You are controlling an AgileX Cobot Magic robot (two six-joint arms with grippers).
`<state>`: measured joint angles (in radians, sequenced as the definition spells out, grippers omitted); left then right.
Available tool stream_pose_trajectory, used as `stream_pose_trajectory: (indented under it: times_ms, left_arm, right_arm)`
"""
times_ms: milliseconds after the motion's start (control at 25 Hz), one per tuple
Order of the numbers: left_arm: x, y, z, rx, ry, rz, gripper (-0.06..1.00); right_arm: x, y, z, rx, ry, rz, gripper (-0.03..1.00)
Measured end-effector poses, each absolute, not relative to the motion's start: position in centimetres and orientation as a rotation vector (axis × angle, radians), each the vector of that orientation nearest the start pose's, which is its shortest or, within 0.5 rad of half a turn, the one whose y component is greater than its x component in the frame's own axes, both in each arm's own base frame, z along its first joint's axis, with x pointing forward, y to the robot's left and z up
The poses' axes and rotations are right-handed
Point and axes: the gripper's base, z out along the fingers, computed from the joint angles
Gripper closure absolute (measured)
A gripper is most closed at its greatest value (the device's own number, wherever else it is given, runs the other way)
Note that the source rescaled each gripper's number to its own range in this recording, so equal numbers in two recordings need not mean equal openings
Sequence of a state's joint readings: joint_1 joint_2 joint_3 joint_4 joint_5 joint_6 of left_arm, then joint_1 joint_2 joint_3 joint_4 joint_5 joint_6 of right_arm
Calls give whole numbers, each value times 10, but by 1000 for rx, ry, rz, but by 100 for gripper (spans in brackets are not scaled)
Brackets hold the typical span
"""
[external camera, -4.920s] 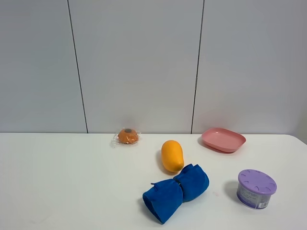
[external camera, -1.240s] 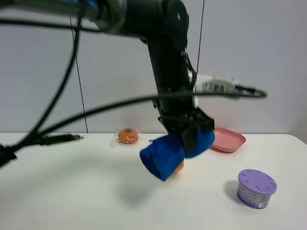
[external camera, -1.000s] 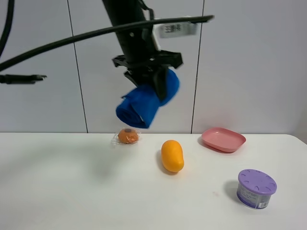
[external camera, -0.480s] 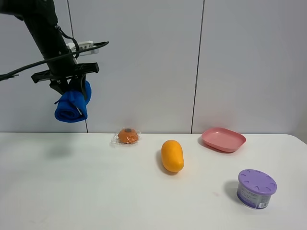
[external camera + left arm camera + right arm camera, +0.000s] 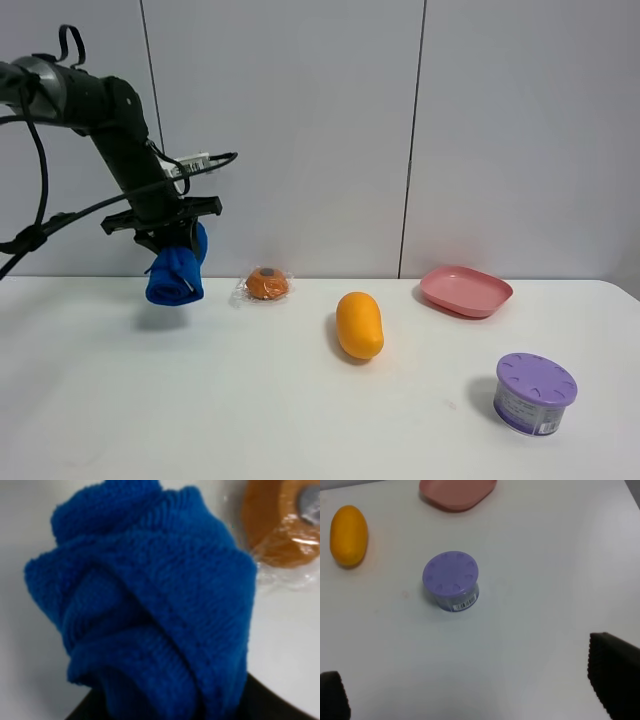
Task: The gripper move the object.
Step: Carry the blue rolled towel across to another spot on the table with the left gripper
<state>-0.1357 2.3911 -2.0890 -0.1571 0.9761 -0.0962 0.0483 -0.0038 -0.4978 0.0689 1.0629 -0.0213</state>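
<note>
Status: left gripper (image 5: 172,238) is pinching the rolled blue towel (image 5: 176,278), hanging it low over the table (image 5: 200,410) at the far-left, just beside the wrapped bun (image 5: 266,285). Looks just off the surface; contact unclear from this angle. Lift and carry look done; set-down and release left. Open room near-left; wall (image 5: 300,130) close behind. Idle right gripper (image 5: 472,690): jaws spread, empty, above the purple tub (image 5: 451,580).

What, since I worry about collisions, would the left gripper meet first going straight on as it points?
Probably bare table, beside the wrapped snack; the blue towel in the left gripper would touch first.
</note>
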Motion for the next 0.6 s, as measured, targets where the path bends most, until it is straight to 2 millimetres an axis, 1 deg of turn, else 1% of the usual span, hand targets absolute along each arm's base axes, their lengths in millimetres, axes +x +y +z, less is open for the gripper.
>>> stream_pose_trajectory:
  times_ms: [120, 240, 320, 360, 520, 560, 600]
  left_arm:
    - [515, -81, 154, -6, 2769, -252, 94]
    - [517, -81, 147, 55, 2755, -238, 94]
    - [518, -81, 145, 104, 2748, -227, 94]
    - [518, -81, 145, 119, 2744, -224, 90]
    - [519, -81, 145, 129, 2734, -226, 54]
    - [519, -81, 145, 128, 2734, -229, 50]
    - [519, -81, 145, 123, 2734, -230, 47]
  right_arm:
    - [-6, 5, 277, -74, 2043, 99, -3]
    - [-6, 5, 277, -74, 2043, 99, -3]
    - [-6, 5, 277, -74, 2043, 99, -3]
    - [-6, 5, 277, -74, 2043, 99, -3]
    - [-6, 5, 277, -74, 2043, 99, -3]
    - [-6, 5, 277, -74, 2043, 99, -3]
    - [-6, 5, 277, -74, 2043, 99, -3]
